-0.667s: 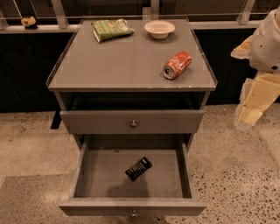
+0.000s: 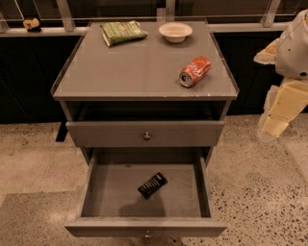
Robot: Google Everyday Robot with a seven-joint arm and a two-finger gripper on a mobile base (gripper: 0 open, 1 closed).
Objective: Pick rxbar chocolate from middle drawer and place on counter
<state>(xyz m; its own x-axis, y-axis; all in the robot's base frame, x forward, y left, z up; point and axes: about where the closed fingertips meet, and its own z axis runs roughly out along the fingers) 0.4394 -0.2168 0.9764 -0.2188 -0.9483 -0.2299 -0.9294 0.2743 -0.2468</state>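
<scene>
Inside the open middle drawer, rxbar chocolate lying askew, gripper right of the counter, its grip impossible to tell

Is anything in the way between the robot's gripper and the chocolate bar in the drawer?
Nothing visible does. The drawer is pulled open and the chocolate bar lies uncovered in it. The gripper hangs beside the cabinet, at the picture's right, so it only has to come over the drawer's side wall.

We see a beige speckled floor and a black wall panel behind, topped by a pale ledge with metal posts. The gripper hangs at right, above the floor
</scene>
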